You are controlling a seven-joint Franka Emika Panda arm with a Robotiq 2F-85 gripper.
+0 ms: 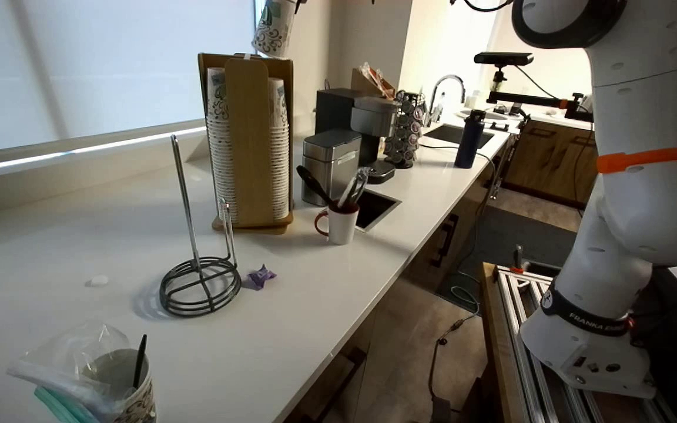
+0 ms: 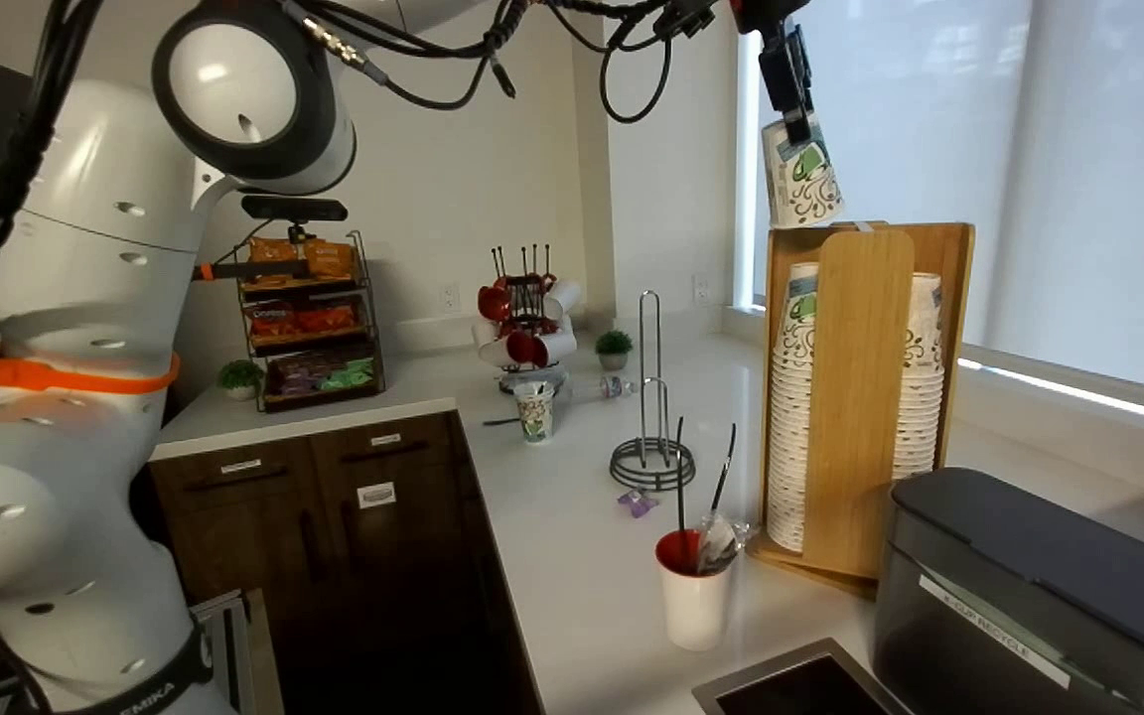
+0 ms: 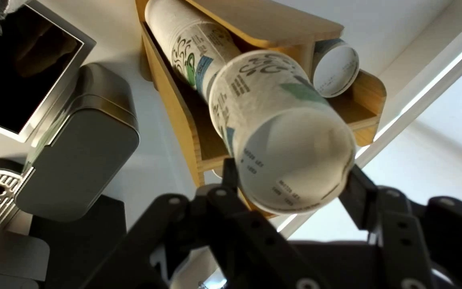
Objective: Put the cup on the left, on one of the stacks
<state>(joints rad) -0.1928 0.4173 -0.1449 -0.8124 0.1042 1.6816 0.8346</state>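
Up there, just above the wooden cup holder point(image 2: 857, 397), the gripper point(image 3: 294, 182) pinches the patterned paper cup point(image 2: 803, 187) near its base, mouth down, I'd guess so it can slip over an upside-down stack point(image 2: 792, 447).

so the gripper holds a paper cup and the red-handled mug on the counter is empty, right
Not quite: the gripper holds a paper cup, but the red-handled mug on the counter isn't empty; both exterior views show utensils sticking out of it.
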